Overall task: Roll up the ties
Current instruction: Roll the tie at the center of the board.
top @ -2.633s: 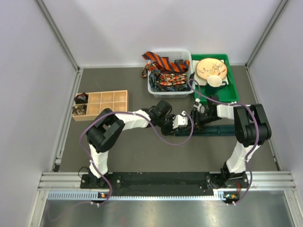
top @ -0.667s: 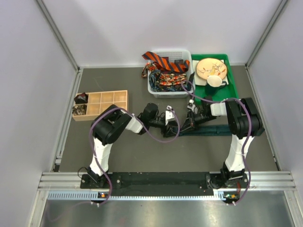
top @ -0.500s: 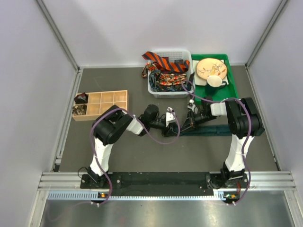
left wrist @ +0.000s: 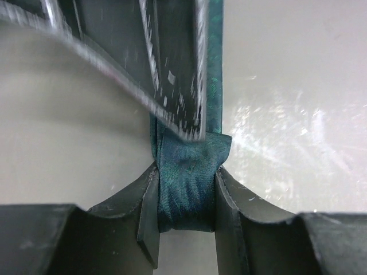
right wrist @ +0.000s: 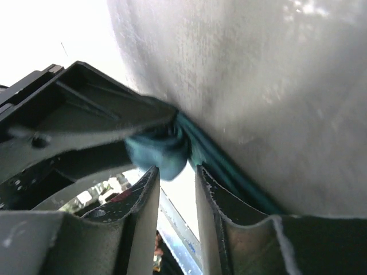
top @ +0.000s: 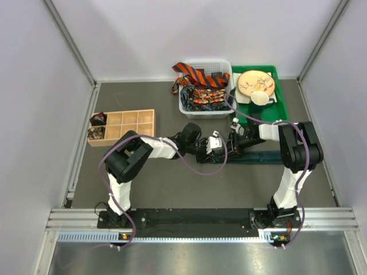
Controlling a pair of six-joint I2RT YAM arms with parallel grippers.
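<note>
Near the centre of the overhead view, the left gripper point(top: 219, 146) is clamping the rolled end of the plain dark teal fabric necktie point(left wrist: 189, 172), its flat length lying rightward on the grey table point(top: 172, 189). The right gripper point(right wrist: 176, 172) is standing slightly apart beside that roll, holding nothing.

Setting: robotics lab test cell. Dark grey tabletop point(top: 172, 189), with white panel walls point(top: 189, 34) enclosing it on three sides. Aluminium extrusion posts point(top: 69, 43) at its far corners. Slotted aluminium rail point(top: 332, 217) along its near edge, carrying left arm point(top: 123, 163) and right arm point(top: 298, 152), with purple cables point(top: 198, 170).
</note>
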